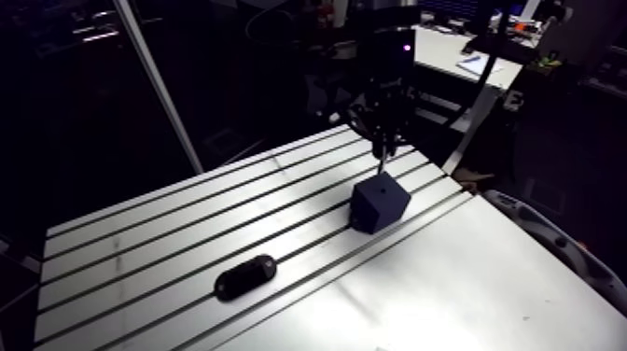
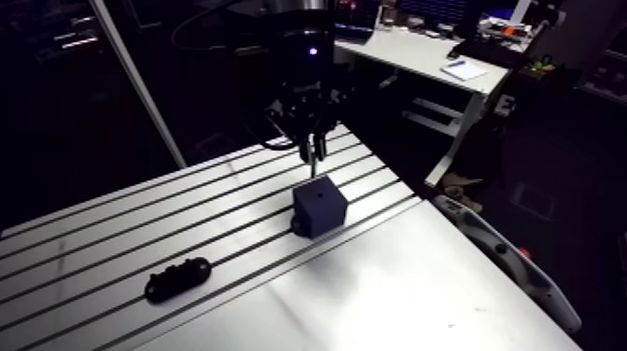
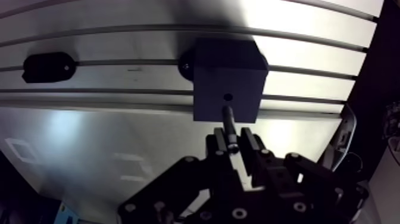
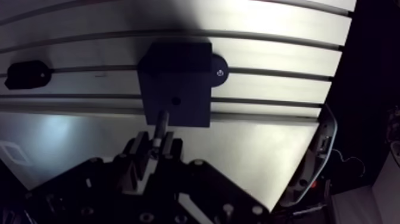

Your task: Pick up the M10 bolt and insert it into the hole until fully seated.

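No text, label, brand, number or sign legible in any view. Pale marking on gripper (image 2: 313, 154) body, arm view: too small and blurred to read. Bolt (image 3: 228, 124), dark block (image 3: 226, 80): no lettering readable.

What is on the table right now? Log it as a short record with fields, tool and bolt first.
tool: shut on the bolt
bolt: held shank-first, pointing down at the block, tip just short of the hole, not seated
block: dark cube standing on the slotted table
hole: in the block's top face, nothing in it yet
black oblong part: lies on the table apart from the block, untouched
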### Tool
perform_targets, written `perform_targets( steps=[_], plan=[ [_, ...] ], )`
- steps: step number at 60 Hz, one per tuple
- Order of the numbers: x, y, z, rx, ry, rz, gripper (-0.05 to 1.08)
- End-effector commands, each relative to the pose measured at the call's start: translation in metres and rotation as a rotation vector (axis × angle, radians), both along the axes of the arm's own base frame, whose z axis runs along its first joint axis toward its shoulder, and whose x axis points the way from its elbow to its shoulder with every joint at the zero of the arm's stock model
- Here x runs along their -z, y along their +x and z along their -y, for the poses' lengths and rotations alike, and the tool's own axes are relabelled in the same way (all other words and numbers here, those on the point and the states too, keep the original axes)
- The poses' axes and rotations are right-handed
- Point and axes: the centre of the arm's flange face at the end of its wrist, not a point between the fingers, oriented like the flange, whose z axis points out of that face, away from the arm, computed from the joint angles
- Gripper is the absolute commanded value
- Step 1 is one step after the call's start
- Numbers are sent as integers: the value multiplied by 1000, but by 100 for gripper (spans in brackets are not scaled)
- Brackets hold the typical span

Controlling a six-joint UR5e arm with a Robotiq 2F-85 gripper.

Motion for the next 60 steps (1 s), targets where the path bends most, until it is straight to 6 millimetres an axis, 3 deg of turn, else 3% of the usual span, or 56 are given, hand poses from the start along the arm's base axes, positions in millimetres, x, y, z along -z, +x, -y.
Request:
perform_targets(
  steps=[1,60],
  plan=[
    [5,2,1,3,-1,3,108],
    [16,10,-1,12,-10,17,108]
  ],
)
